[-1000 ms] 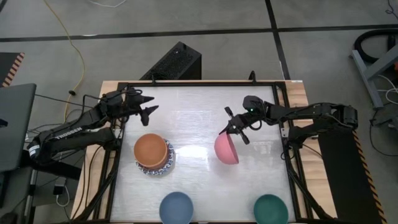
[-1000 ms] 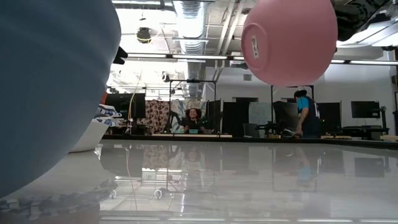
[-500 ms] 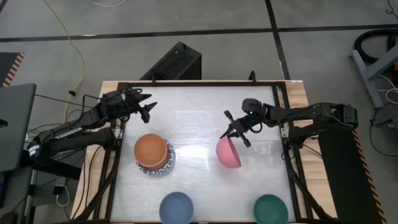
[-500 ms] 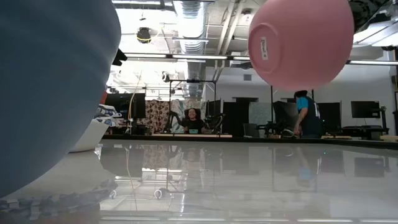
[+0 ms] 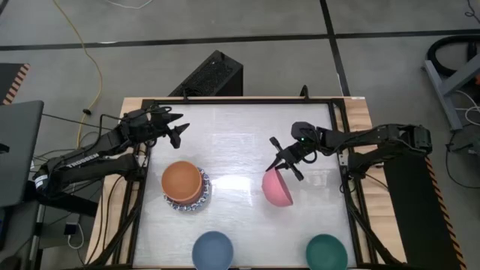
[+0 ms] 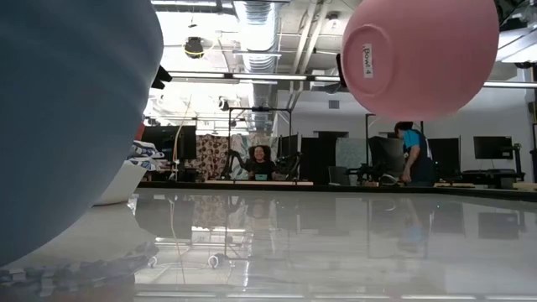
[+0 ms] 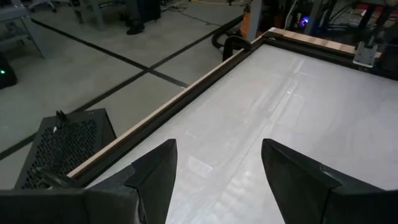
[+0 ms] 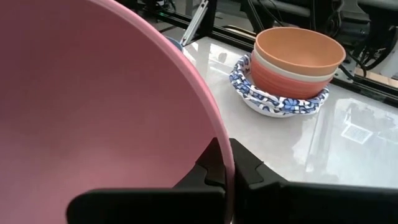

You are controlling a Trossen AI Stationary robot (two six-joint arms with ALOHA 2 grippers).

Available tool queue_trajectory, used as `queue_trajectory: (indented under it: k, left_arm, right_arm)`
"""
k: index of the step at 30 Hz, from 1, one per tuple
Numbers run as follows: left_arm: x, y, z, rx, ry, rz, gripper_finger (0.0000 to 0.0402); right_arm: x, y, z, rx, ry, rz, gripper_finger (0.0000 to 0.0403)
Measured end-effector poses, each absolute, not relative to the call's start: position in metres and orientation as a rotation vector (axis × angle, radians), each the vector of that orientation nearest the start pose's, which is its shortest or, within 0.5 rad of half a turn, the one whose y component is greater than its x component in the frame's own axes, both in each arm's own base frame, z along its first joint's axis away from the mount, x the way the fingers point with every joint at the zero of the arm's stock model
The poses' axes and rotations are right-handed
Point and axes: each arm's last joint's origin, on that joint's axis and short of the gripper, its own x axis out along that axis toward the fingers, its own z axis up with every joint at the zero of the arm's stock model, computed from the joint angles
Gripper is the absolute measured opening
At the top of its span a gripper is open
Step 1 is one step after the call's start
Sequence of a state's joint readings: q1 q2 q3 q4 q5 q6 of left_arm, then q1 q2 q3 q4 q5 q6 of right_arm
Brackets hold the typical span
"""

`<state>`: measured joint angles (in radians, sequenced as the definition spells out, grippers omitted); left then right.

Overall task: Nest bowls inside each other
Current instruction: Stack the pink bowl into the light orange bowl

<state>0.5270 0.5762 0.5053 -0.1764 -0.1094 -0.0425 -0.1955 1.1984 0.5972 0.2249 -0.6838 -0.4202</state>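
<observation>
My right gripper (image 5: pixel 282 160) is shut on a pink bowl (image 5: pixel 276 188), which hangs high over the table's middle right and also shows in the low view (image 6: pixel 419 54). A stack of bowls (image 5: pixel 185 185) stands at the middle left, orange on top (image 8: pixel 299 51) and a blue-patterned one at the bottom (image 8: pixel 277 99). A blue bowl (image 5: pixel 212 250) and a dark green bowl (image 5: pixel 326 252) rest on their bases at the near edge. My left gripper (image 5: pixel 177 132) hovers open over the far left; its fingers (image 7: pixel 157 175) have nothing between them. My right gripper pinches the pink bowl's rim (image 8: pixel 221 163), one finger inside the bowl and one outside. The fingers come from the table's right, slanting down. The bowl hangs below them, lifted clear and tipped steeply, its labelled base (image 6: pixel 372 60) facing the near left.
A dark frame (image 5: pixel 341 161) edges the white table top. Bare table lies between the stack and the pink bowl and across the far half. In the low view the blue bowl (image 6: pixel 67 109) fills the left, close to the camera. People stand in the room beyond.
My right gripper has rolled a little and carried the pink bowl slightly toward the near edge. The bowl has turned its labelled base more toward the near side and stays clear of the table.
</observation>
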Motion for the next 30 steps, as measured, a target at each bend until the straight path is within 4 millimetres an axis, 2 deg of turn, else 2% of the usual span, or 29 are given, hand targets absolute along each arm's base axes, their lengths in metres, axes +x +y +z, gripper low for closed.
queue_trajectory:
  k: [13,20,24,30]
  left_arm:
    - [0.120,0.074,0.266,-0.090,0.233,0.634,0.0224]
    - [0.122,0.071,0.266,-0.043,0.246,0.532,0.0224]
    - [0.122,0.070,0.266,-0.012,0.252,0.475,0.0224]
    - [0.124,0.066,0.266,0.012,0.257,0.338,0.0224]
  right_arm:
    - [0.243,-0.030,0.229,-0.249,0.219,0.538,0.0012]
    - [0.251,-0.033,0.250,-0.183,0.150,0.439,0.0012]
    - [0.270,-0.038,0.261,-0.114,0.157,0.383,0.0012]
    - [0.326,-0.044,0.263,-0.046,0.221,0.358,0.0012]
